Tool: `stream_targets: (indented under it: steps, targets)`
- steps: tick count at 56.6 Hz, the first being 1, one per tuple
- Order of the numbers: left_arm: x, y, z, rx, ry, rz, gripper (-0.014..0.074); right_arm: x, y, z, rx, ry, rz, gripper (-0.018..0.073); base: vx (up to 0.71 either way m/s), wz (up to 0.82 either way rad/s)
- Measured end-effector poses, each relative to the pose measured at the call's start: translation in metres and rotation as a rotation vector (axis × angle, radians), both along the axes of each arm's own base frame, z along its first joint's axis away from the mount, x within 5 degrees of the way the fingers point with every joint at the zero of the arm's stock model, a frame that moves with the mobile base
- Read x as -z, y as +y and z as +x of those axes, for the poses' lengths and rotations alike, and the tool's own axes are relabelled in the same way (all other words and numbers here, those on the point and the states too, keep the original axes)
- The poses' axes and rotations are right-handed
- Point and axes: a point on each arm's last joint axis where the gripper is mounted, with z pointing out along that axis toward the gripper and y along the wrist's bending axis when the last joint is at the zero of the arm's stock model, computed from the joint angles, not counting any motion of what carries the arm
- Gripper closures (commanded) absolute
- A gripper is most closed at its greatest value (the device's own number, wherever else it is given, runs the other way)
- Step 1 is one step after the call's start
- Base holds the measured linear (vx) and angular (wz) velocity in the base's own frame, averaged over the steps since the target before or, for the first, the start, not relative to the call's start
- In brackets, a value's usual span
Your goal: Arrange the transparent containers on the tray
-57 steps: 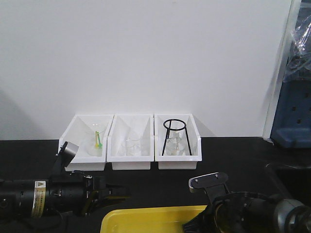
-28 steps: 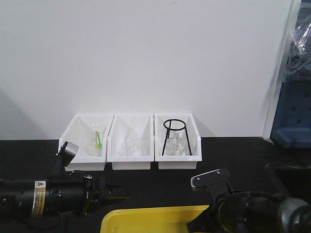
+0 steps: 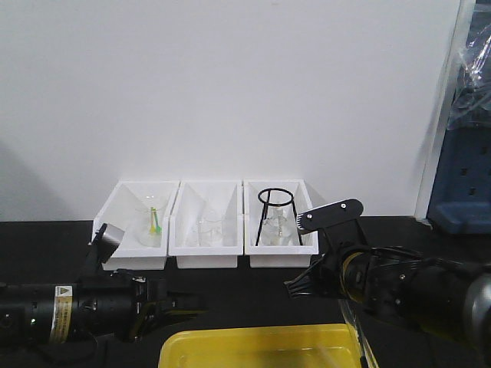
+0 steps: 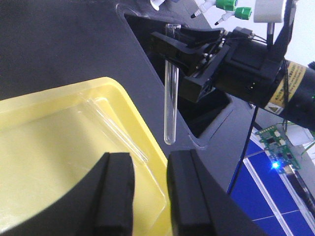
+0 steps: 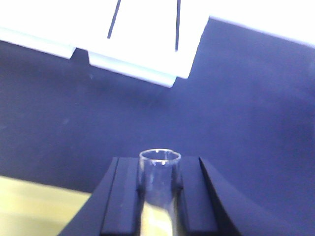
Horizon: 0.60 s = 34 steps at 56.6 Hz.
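While the front view is cutting off most of the tray (image 3: 245, 331), our right gripper (image 4: 174, 49) is pinching a slim clear glass tube (image 4: 171, 108) upright by its rim; faint tubes (image 4: 115, 125) are lying inside. Our left gripper (image 4: 150, 196) is gaping slightly, empty.

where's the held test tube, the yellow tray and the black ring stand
test tube (image 4: 170, 93), left wrist view, middle of glass
yellow tray (image 4: 59, 94), left wrist view, far rim
black ring stand (image 3: 275, 205), front view, ring's front edge
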Motion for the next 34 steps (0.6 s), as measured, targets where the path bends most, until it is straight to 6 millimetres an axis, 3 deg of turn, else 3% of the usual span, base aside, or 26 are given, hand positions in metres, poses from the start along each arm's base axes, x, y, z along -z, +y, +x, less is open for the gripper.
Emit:
stream_targets:
  steps: [19, 34]
  targets:
    - [0.000, 0.000, 0.000, 0.000, 0.000, 0.000, 0.0283, 0.030, 0.007, 0.014, -0.030, -0.004, -0.055, 0.0567, 0.00, 0.00]
    - [0.000, 0.000, 0.000, 0.004, -0.001, 0.005, 0.0283, 0.036, 0.011, 0.021, -0.042, -0.058, -0.029, 0.0567, 0.00, 0.00]
